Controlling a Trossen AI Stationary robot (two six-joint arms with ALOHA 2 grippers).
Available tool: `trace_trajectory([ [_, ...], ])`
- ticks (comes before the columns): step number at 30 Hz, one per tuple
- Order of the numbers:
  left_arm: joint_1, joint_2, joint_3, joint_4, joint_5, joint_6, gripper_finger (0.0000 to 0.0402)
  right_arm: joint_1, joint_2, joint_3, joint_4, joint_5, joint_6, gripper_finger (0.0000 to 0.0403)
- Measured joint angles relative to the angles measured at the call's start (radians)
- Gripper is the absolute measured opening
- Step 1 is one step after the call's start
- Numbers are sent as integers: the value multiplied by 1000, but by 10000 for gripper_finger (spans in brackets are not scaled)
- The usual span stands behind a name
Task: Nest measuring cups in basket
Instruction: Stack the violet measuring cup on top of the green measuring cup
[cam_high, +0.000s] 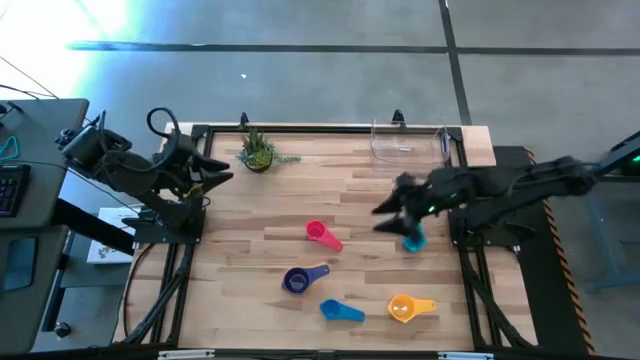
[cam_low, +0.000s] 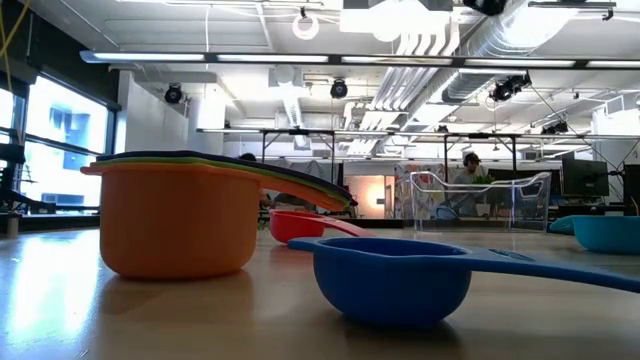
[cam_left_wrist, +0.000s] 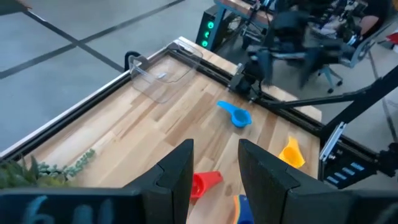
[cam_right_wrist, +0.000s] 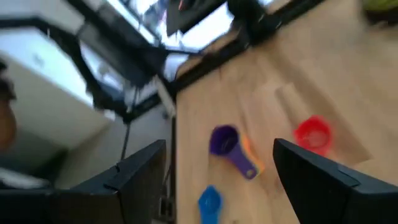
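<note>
Five measuring cups lie on the wooden table in the high view: pink (cam_high: 321, 235), purple (cam_high: 298, 280), blue (cam_high: 339, 311), orange-yellow (cam_high: 405, 308) and teal (cam_high: 414, 241). In the low view the purple one tops a nested stack with an orange outer cup (cam_low: 175, 220). The clear basket (cam_high: 408, 145) stands at the far right of the table. My right gripper (cam_high: 385, 216) (cam_right_wrist: 219, 146) hovers open above the table, just left of the teal cup. My left gripper (cam_high: 222, 172) (cam_left_wrist: 216, 149) waits open over the table's far left edge.
A small potted plant (cam_high: 258, 152) stands at the far edge, left of centre. A black metal frame (cam_high: 330, 129) borders the table. Bare wood lies between the plant and the basket. A person (cam_low: 470, 165) sits in the room beyond.
</note>
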Motion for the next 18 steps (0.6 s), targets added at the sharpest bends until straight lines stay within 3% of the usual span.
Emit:
trace_trajectory([
  [8,0,-7,0,-30,-3,0,115,136,305,188,-42,58,-52,286],
  [13,0,-7,0,-30,-3,0,115,171,446,232,-40,121,-50,286],
  [18,0,-7,0,-31,-19,1,115,196,569,241,43,109,-50,286],
])
